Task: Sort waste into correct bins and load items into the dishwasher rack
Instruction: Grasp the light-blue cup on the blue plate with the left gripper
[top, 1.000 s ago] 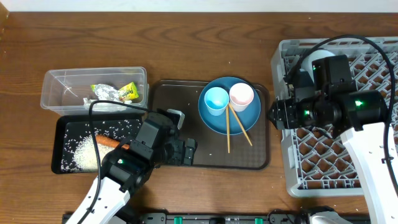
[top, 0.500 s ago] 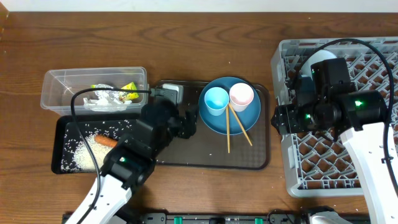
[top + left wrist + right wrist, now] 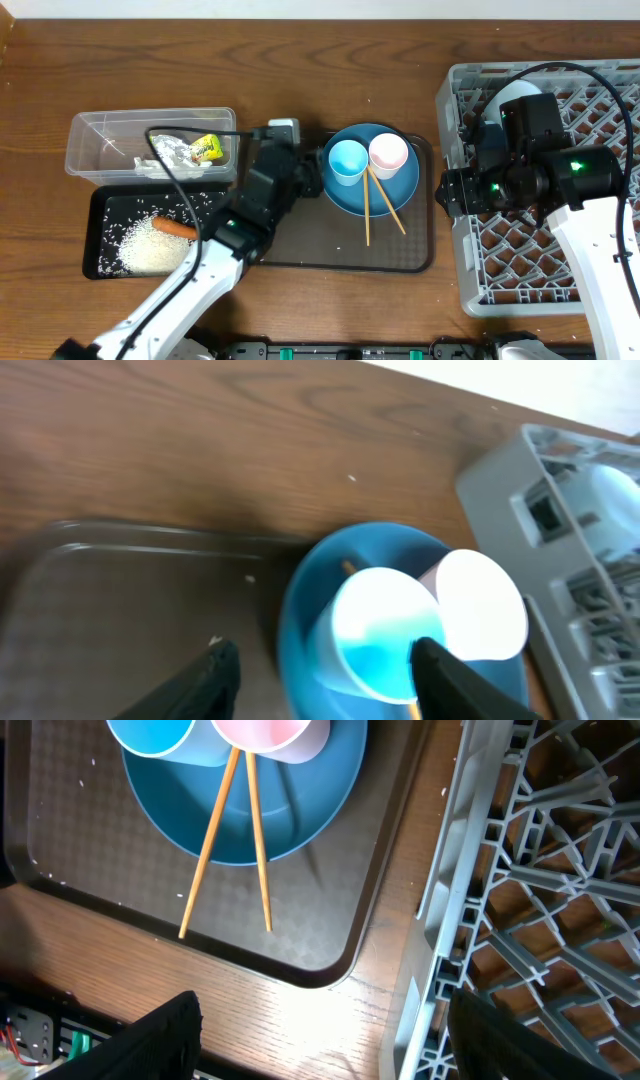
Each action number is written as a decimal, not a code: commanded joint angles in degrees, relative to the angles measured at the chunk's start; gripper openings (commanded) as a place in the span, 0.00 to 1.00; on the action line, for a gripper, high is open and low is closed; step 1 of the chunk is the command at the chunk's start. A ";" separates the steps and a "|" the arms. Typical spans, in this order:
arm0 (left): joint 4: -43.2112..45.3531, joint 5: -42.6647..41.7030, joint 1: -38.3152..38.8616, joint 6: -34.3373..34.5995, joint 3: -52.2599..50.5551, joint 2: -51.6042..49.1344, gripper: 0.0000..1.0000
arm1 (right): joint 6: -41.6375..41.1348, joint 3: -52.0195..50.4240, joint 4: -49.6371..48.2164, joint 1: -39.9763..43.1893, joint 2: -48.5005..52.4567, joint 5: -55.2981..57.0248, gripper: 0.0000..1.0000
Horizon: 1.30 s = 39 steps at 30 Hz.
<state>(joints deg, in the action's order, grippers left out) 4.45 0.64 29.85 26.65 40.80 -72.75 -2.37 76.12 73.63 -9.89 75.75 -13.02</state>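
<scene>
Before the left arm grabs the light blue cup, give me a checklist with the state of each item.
1. Left claw open and empty: ok.
2. Light blue cup upright on the dark blue plate: ok.
3. Cup centred between the claw's fingers: not ok, it sits nearer one finger.
4. Finger room beside the pinkish-white cup: not ok, the cups stand tight together.
5. Chopsticks clear of the blue cup: cannot tell.
6. Right claw open, away from the plate: ok.

My left pincer (image 3: 308, 178) swung from the brown serving tray (image 3: 400, 255) corner up beside the light blue cup (image 3: 347, 160), carrot (image 3: 175, 228) now mostly uncovered
</scene>
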 commanded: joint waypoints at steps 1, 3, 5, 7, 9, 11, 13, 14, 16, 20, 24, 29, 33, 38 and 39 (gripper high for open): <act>1.36 -5.20 0.09 0.48 0.42 -2.19 0.63 | -0.37 -0.17 -0.15 -0.63 0.02 0.39 0.79; 1.46 -6.34 0.09 0.46 0.39 -3.17 0.68 | -0.37 -0.17 -0.15 -0.63 0.02 0.39 0.79; 1.31 -6.71 0.13 0.46 0.39 -3.82 0.71 | -0.35 -0.17 -0.15 -0.63 0.02 0.42 0.79; -0.17 -6.67 0.13 0.46 0.39 -4.11 0.71 | -0.37 -0.17 -0.15 -0.63 0.02 0.39 0.79; -0.59 -5.73 0.13 0.44 0.39 -4.44 0.71 | -0.37 -0.17 -0.11 -0.63 0.02 0.39 0.79; -0.24 -4.37 0.13 0.44 0.39 -4.74 0.68 | -0.37 -0.17 -0.09 -0.63 0.02 0.39 0.79; 0.42 -3.89 0.13 0.46 0.39 -5.14 0.66 | -0.37 -0.17 -0.09 -0.63 0.02 0.39 0.79; 0.98 -3.96 0.13 0.46 0.39 -5.53 0.66 | -0.37 -0.17 -0.11 -0.63 0.02 0.39 0.79; 1.73 -4.09 0.13 0.48 0.39 -6.21 0.66 | -0.37 -0.17 -0.13 -0.63 0.02 0.39 0.79; 4.09 -4.11 0.13 0.50 0.39 -8.48 0.62 | -0.37 -0.17 -0.13 -0.63 0.02 0.39 0.79; 6.27 -4.11 0.13 1.79 0.39 -10.80 0.62 | -0.37 -0.17 -0.13 -0.63 0.02 0.39 0.79; 6.86 -4.11 0.13 4.59 0.39 -12.79 0.61 | -0.37 -0.17 -0.33 -0.63 0.02 0.39 0.79; 6.80 -4.61 0.13 5.84 0.39 -13.14 0.55 | -0.37 -0.17 -0.39 -0.63 0.02 0.39 0.79; 6.36 -7.52 0.13 6.51 0.39 -13.14 0.49 | -0.37 -0.17 -0.39 -0.63 0.02 0.39 0.79; 6.34 -8.44 0.15 6.86 0.39 -13.14 0.49 | -0.37 -0.17 -0.39 -0.63 0.02 0.39 0.80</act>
<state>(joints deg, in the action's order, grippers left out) 10.87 -5.28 29.85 32.14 40.80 -85.49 -2.37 76.12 73.41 -9.89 75.75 -13.02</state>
